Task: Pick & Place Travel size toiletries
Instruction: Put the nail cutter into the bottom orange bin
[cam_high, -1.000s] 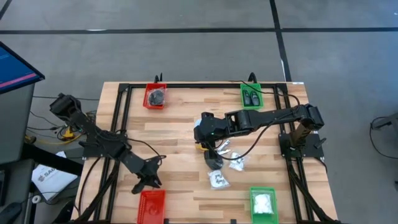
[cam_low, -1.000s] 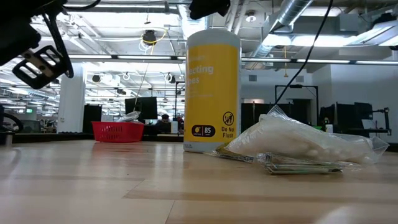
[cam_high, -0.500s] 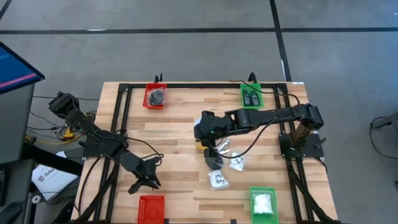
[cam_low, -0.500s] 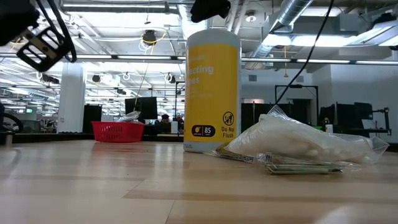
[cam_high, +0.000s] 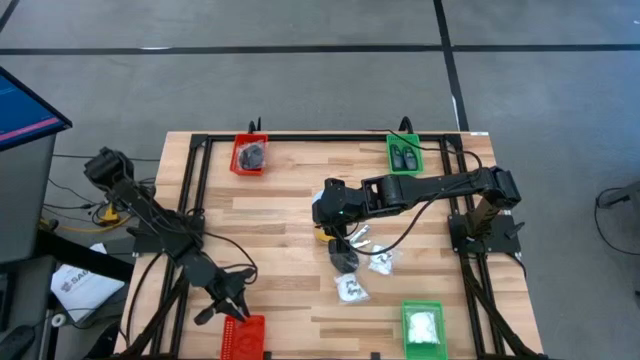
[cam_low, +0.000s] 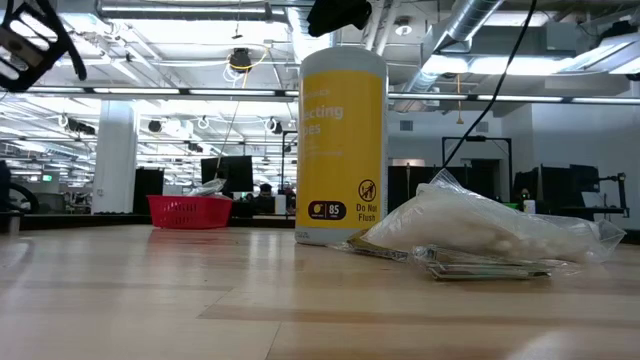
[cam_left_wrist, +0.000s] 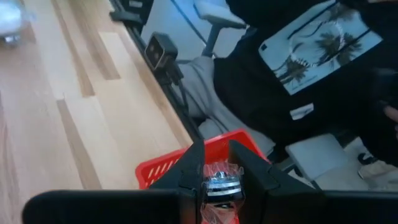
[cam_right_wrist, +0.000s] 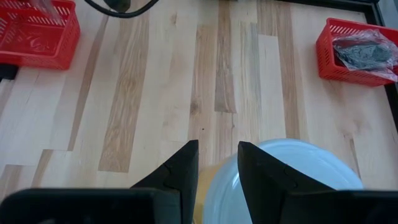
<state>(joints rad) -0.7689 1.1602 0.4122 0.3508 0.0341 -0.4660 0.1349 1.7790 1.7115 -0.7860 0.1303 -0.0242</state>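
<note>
My left gripper (cam_high: 222, 308) (cam_left_wrist: 215, 149) hangs over the far rim of the near-left red tray (cam_high: 243, 336) (cam_left_wrist: 180, 171), shut on a small silvery toiletry in clear wrap (cam_left_wrist: 217, 182). My right gripper (cam_high: 331, 214) (cam_right_wrist: 217, 155) stands open just above the pale lid (cam_right_wrist: 292, 177) of the yellow jar (cam_low: 343, 145), touching nothing. Beside the jar, several clear toiletry packets (cam_high: 352, 290) (cam_low: 490, 230) lie flat on the table. A black piece (cam_high: 251, 155) lies in the far red tray, dark bottles (cam_high: 404, 155) in the far green tray, and a white packet (cam_high: 423, 324) in the near green tray. My left gripper pinches the small silvery, clear-wrapped item (cam_left_wrist: 217, 186) between its two fingers (cam_left_wrist: 189, 177). The fingers slant down toward the table's near edge. The item is lifted clear, above the red tray.
A black metal frame (cam_high: 200, 140) runs round the table. Beyond the near edge a person in a black shirt (cam_left_wrist: 311, 56) sits close to the red tray. Bare wood (cam_high: 270, 220) lies between the two arms.
My left gripper has swung toward the table's near edge, carrying the small item over the near-left red tray, and has tipped a little. In the low view it has drifted up and off to the picture's left. The right arm and the packets have kept still.
</note>
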